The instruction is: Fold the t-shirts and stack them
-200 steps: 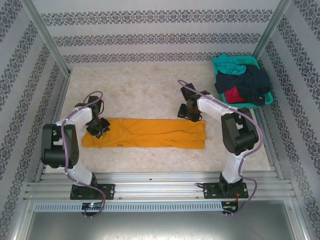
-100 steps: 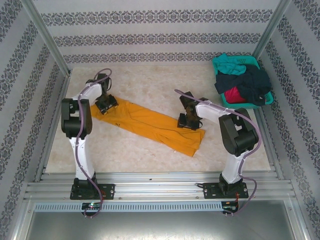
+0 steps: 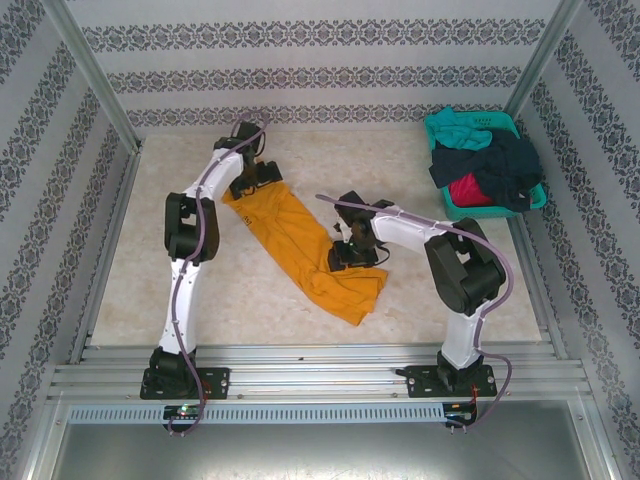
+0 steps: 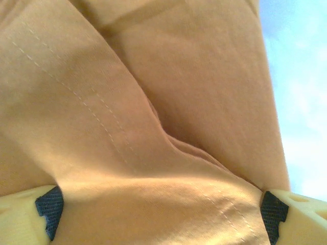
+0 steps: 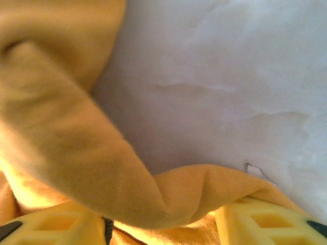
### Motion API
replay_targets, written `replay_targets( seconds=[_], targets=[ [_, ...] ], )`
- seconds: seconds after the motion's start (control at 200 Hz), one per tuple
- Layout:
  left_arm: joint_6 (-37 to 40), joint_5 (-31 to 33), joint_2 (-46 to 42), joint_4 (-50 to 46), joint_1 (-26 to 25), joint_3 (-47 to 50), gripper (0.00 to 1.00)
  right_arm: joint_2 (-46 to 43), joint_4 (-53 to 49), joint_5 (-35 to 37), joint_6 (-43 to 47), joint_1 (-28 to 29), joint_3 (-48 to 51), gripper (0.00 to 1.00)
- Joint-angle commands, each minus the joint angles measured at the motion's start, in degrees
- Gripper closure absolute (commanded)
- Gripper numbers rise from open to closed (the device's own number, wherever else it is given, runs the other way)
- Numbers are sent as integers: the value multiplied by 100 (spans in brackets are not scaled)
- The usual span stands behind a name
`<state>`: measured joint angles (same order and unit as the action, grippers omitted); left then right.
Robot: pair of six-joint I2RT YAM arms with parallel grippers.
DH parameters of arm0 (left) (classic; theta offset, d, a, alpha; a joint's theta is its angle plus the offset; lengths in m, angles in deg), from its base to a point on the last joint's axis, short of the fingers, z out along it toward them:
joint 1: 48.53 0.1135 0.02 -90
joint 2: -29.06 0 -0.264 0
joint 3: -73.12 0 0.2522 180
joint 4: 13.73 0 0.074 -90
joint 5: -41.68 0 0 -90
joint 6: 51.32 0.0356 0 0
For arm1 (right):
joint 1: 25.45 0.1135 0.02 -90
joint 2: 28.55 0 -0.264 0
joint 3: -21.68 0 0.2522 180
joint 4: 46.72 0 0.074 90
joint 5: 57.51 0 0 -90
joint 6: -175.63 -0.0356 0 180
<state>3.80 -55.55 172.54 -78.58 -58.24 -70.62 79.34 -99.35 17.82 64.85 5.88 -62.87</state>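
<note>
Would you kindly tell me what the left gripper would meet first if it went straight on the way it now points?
The orange-yellow t-shirt: its cloth lies directly ahead of the left gripper, spanning the gap between the wide-apart fingers. It looks very close, possibly touching, though depth is unclear.

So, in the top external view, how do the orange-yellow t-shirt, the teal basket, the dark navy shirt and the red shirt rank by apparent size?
1. Orange-yellow cloth t-shirt and teal plastic mesh basket: they look alike, unranked.
2. Dark navy cloth shirt.
3. Red cloth shirt, partly covered.
</note>
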Motion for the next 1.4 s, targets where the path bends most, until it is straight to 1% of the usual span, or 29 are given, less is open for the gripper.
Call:
replay_targets(
  seconds=[0.0, 0.135, 0.245, 0.365, 0.44, 0.575, 0.664, 0.754, 0.849, 0.989, 1.134, 1.189, 1.234, 1.269, 1.294, 1.329, 1.394],
  targets=[
    [52, -19, -499, -92, -15, 189, 0, -407, 262, 34, 451, -30, -290, 39],
    [213, 373, -1592, 270, -12, 998, 0, -223, 641, -22, 663, -87, -767, 36],
    [253, 586, -2634, 755, -5, 2196, 0, 132, 839, -241, 748, -149, -1301, 36],
    [151, 602, -3938, 1294, -9, 3722, 0, 732, 1009, -385, 733, -165, -2008, 36],
    [14, 594, -4779, 1610, -8, 4729, 0, 1189, 987, -321, 709, -154, -2580, 36],
    [-279, 360, -6275, 2444, 13, 6589, 0, 2030, 977, -307, 478, -136, -3606, 37],
    [-397, 323, -6970, 2568, 29, 7363, 0, 2633, 830, -317, 399, -93, -4322, 39],
    [-316, 279, -7380, 2381, 37, 7702, 0, 3193, 589, -269, 285, -69, -5082, 40],
    [-188, 265, -7613, 2182, 39, 7814, 0, 3714, 381, -281, 182, -75, -5771, 42],
    [37, 245, -7651, 2067, 40, 7795, 0, 4396, 51, -409, 33, -75, -6725, 48],
    [127, 122, -7570, 2141, 46, 7759, 0, 4843, -4, -678, -117, -83, -7362, 56],
    [187, 77, -7548, 2211, 40, 7760, 0, 4969, -49, -814, -212, -113, -7562, 63],
    [257, 47, -7544, 2306, 48, 7784, 0, 5011, -31, -890, -281, -144, -7625, 72],
    [301, 24, -7538, 2398, 39, 7810, 0, 5017, 7, -928, -348, -173, -7638, 82],
    [335, 11, -7534, 2462, 37, 7836, 0, 5007, 32, -932, -392, -200, -7641, 91],
    [377, 2, -7529, 2546, 35, 7858, 0, 4981, 82, -921, -429, -230, -7640, 99],
    [466, -73, -7488, 2716, 36, 7865, 0, 4927, 187, -811, -498, -304, -7638, 100]
  ],
)
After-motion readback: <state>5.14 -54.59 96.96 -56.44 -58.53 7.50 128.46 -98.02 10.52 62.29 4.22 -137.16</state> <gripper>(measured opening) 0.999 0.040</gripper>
